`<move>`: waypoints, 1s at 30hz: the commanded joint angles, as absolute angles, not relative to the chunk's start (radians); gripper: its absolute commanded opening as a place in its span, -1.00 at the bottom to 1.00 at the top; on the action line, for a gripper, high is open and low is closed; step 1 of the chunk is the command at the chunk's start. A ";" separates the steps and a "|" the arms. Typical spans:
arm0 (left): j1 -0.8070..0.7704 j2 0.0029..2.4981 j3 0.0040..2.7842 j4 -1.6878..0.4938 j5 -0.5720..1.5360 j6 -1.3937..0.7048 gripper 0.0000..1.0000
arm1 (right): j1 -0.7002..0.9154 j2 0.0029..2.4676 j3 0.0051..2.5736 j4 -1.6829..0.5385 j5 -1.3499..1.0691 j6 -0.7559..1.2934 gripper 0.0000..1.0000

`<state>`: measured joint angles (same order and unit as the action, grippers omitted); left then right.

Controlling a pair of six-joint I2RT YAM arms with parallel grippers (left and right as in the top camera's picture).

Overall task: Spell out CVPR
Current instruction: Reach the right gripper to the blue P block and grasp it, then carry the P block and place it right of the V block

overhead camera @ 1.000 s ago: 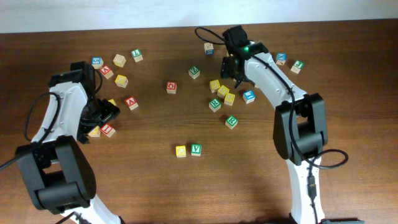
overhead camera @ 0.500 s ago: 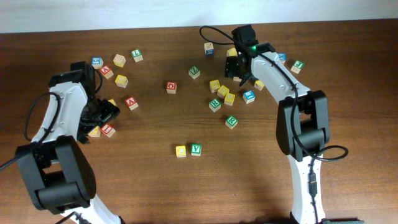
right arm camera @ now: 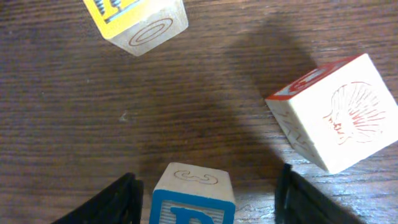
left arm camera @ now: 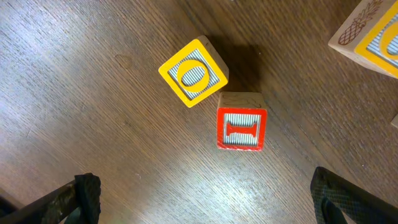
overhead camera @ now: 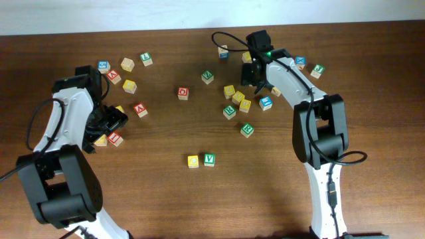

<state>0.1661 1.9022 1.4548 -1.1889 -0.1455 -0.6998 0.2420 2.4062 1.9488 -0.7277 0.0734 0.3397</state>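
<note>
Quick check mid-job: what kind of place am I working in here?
Probably an indoor robot test bench: a dark brown wooden table against a plain white backdrop, strewn with small wooden alphabet cubes.

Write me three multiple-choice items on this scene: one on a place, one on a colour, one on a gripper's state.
1. Where does the green V cube lie?
A. beside a yellow cube, apart from the rest
B. stacked on a red cube
C. between the left fingers

2. What colour frames the I cube?
A. blue
B. red
C. green

3. How does the right gripper stand?
A. shut with nothing in it
B. open, fingers either side of a blue-framed cube
C. shut on a cube and lifting it

Key: 1 A, the overhead view shows the pair alone together; 2 B, the left wrist view shows a red border; 3 B, a gap shows on each side of the cube.
</note>
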 commanded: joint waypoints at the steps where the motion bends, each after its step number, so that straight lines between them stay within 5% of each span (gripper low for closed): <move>1: 0.171 1.909 1.452 -1.190 -0.149 -0.702 0.98 | 0.245 2.426 1.966 -0.725 0.064 0.344 0.11; 12: 0.171 1.909 1.452 -1.190 -0.149 -0.702 0.98 | 0.256 2.420 2.014 -0.768 0.064 0.345 0.06; 30: 0.171 1.909 1.452 -1.190 -0.149 -0.702 0.98 | 0.256 2.415 2.015 -0.782 0.056 0.348 -0.47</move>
<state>0.1661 1.9022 1.4548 -1.1889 -0.1455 -0.6998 0.2497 2.4081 1.9900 -0.7811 0.0612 0.3408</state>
